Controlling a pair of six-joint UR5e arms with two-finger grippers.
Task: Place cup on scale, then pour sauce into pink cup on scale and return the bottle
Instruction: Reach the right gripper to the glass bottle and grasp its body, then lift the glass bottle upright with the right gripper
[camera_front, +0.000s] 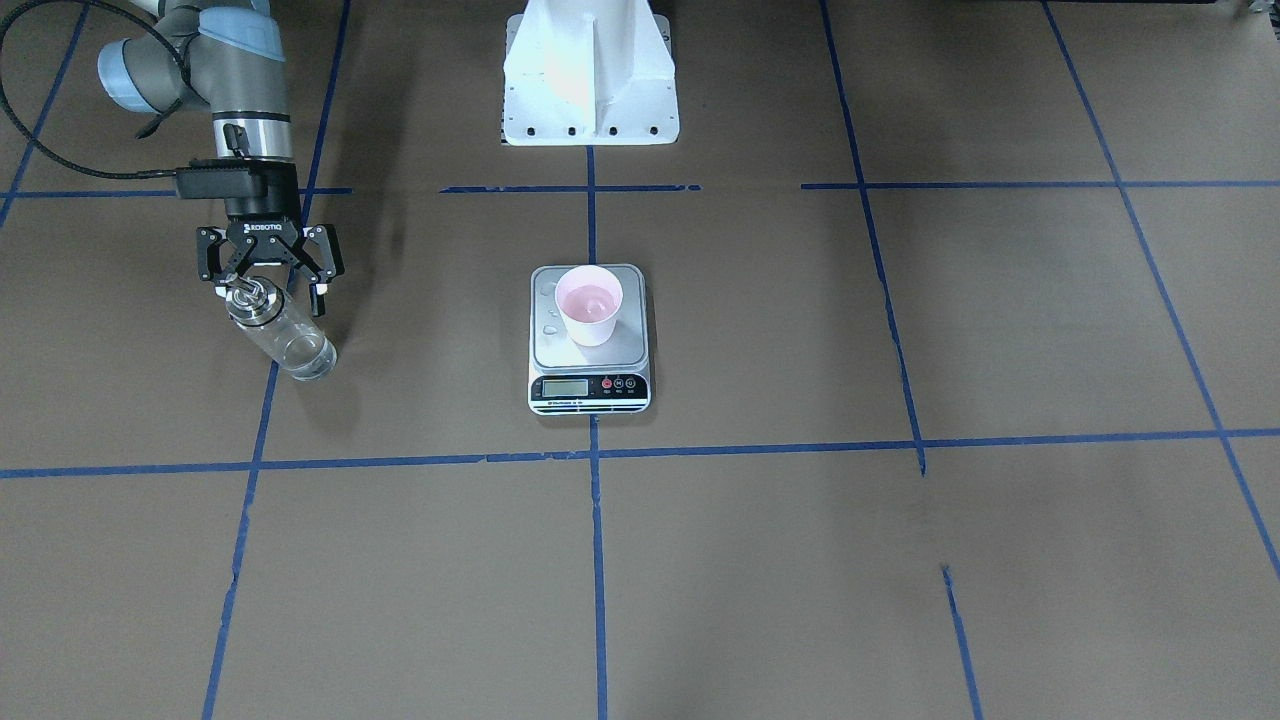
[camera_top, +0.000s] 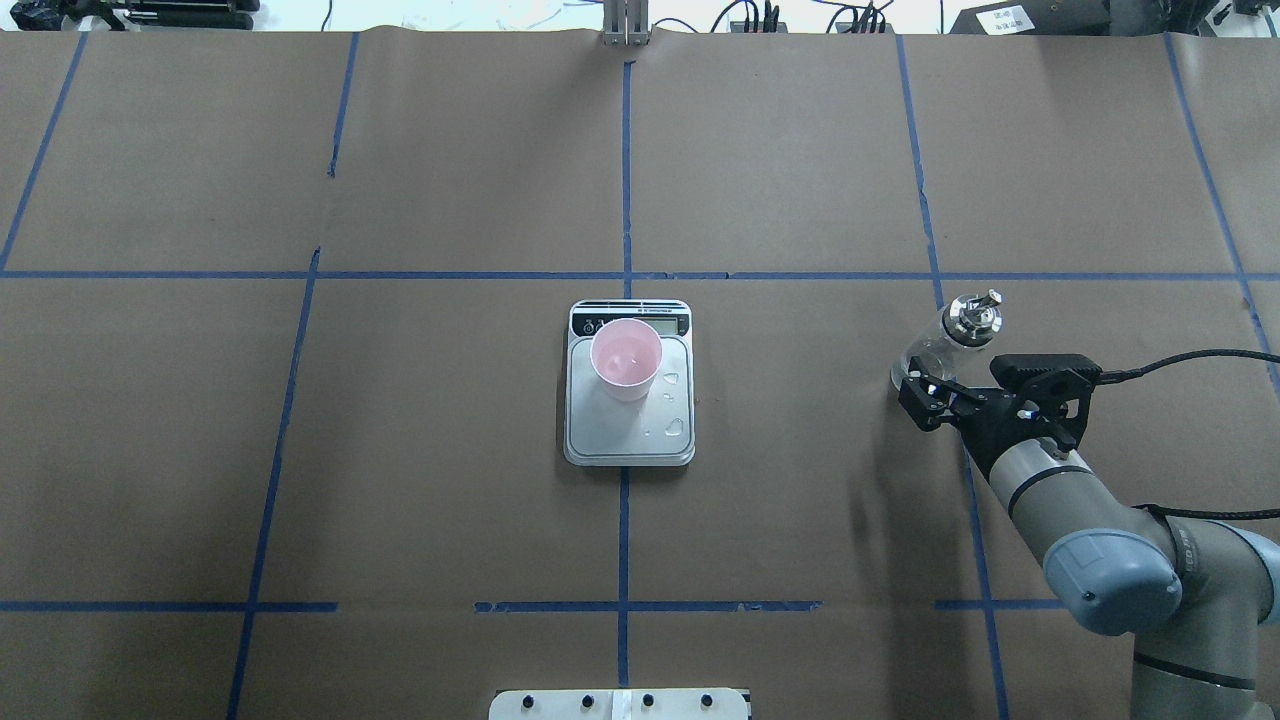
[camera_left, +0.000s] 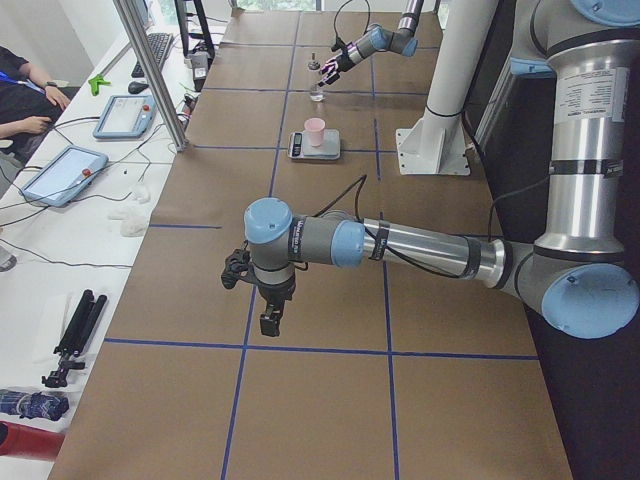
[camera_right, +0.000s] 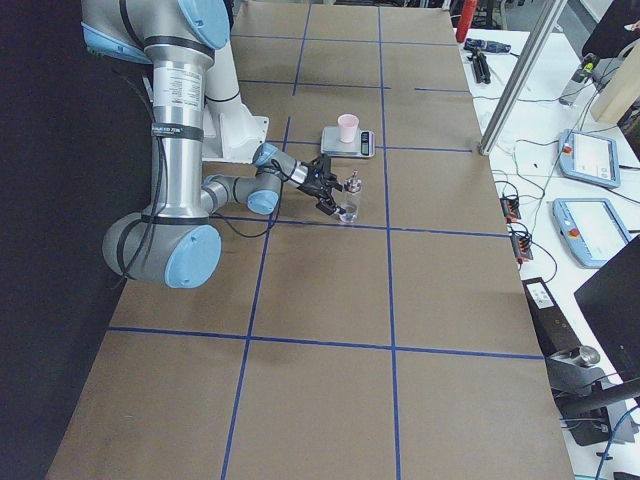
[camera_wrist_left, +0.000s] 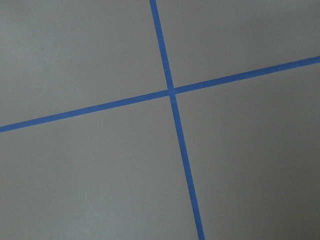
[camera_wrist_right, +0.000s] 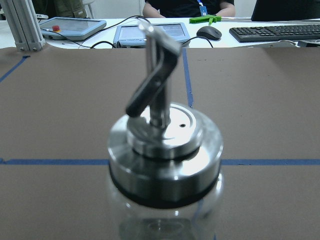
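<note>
**Bottle on the table, my right fingers wide**

My right gripper (camera_front: 271, 296) hangs at the bottle (camera_front: 290, 340), fingers (camera_front: 320, 295) spread wide by its silver cap and clamping nothing. The bottle stands upright on the table (camera_front: 800, 560), well apart from the scale (camera_front: 560, 345). The cup (camera_front: 589, 303) sits on the scale's platform, with clear drops (camera_top: 678, 426) beside it. My left gripper (camera_left: 268, 322) hovers over the table; whether it is spread or pressed together, I cannot tell.

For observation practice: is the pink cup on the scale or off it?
On it: the cup stands upright on the scale, on its steel platform.
</note>
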